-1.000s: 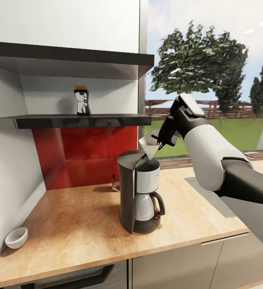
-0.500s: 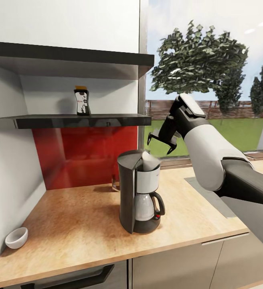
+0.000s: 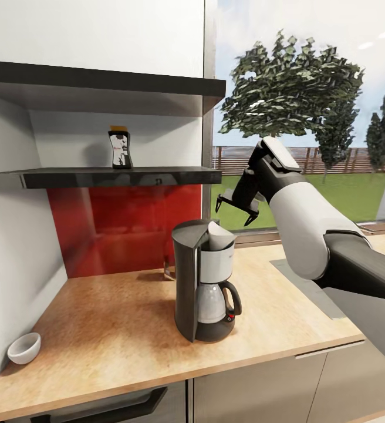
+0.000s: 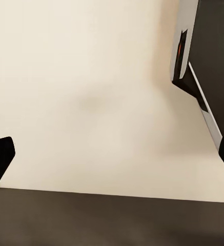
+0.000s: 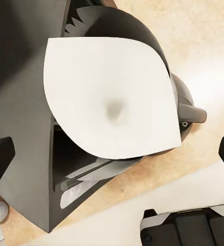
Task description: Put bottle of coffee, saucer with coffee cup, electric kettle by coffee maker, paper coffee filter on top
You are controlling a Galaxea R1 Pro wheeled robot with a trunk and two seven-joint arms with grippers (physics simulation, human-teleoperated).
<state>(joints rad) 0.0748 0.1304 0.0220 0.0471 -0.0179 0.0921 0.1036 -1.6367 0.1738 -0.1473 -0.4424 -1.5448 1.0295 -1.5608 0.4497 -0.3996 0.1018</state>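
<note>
At frame centre, coffee maker: stands on the countertop, back from the front edge; it stays there as the anchor the other items gather round, by my reading
Paper coffee filter: sits open in the machine's top, mouth up; the right wrist view looks straight down into its white cone, so this step looks done
Right gripper: right of centre, hangs just above and right of the filter, its two black fingers spread apart and holding nothing; it is poised clear of the paper, likely so the cone is not dragged out
Left gripper: its dark fingertips show at the two side edges of the left wrist view, wide apart, nothing between them; beyond lies a plain cream surface
Bottle of coffee: upper left, upright on the dark kitchen shelf above a red backsplash; not yet moved to the counter
Coffee cup: lower left corner of the counter, well apart from the machine; no saucer under it
Labels: the bottle carries a white-and-red label; the print is too small to read; no other writing legible
</note>
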